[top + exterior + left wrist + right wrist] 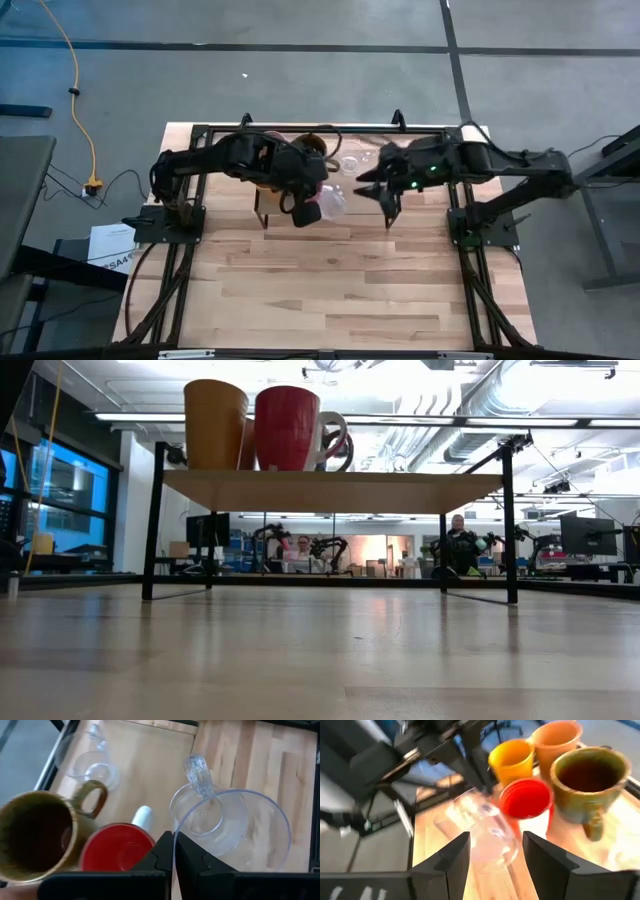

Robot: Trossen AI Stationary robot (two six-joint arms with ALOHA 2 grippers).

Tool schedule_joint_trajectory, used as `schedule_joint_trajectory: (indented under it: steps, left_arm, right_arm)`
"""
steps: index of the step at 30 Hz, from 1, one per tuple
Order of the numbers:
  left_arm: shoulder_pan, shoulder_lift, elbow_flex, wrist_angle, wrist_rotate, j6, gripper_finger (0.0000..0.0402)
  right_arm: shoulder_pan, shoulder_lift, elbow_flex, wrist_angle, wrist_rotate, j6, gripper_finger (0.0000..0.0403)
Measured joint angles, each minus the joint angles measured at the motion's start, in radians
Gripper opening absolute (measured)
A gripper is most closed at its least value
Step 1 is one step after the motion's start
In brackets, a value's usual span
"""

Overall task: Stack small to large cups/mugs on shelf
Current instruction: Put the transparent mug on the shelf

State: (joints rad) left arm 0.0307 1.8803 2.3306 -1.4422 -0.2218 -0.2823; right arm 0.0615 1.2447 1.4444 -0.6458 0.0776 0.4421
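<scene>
Two dark jointed arms (green light on the right one (432, 170))

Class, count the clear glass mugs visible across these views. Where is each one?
2. One clear glass mug is gripped at its rim by the left end effector, beside the red-pink cup. The other clear glass mug stands on the shelf's light wood top, beyond the brown handled mug.

On the shelf (330, 490) the handled mug (37, 837) stands beside the cup (117, 852); the left claw (173, 851) holds a glass mug (235, 830) beside that cup, another glass mug (92, 765) behind
</scene>
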Motion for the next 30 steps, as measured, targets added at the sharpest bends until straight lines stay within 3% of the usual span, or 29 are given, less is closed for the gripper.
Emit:
schedule_joint_trajectory:
  steps: [10,16,22,30]
  left_arm:
    - [-0.054,-0.014,-0.001,0.064,0.091,0.162,0.0000]
    - [-0.085,-0.014,-0.001,0.121,0.089,0.283,0.0000]
    - [-0.082,-0.014,-0.001,0.109,0.072,0.278,0.0000]
    - [-0.083,-0.014,-0.001,0.119,0.071,0.288,0.0000]
  right_arm:
    - [0.090,0.119,0.212,-0.137,0.036,-0.222,0.0174]
    - [0.092,0.154,0.210,-0.166,-0.069,-0.240,0.0174]
    - [0.092,0.158,0.210,-0.148,-0.191,-0.211,0.0174]
    - [0.088,0.164,0.210,-0.167,-0.145,-0.175,0.0174]
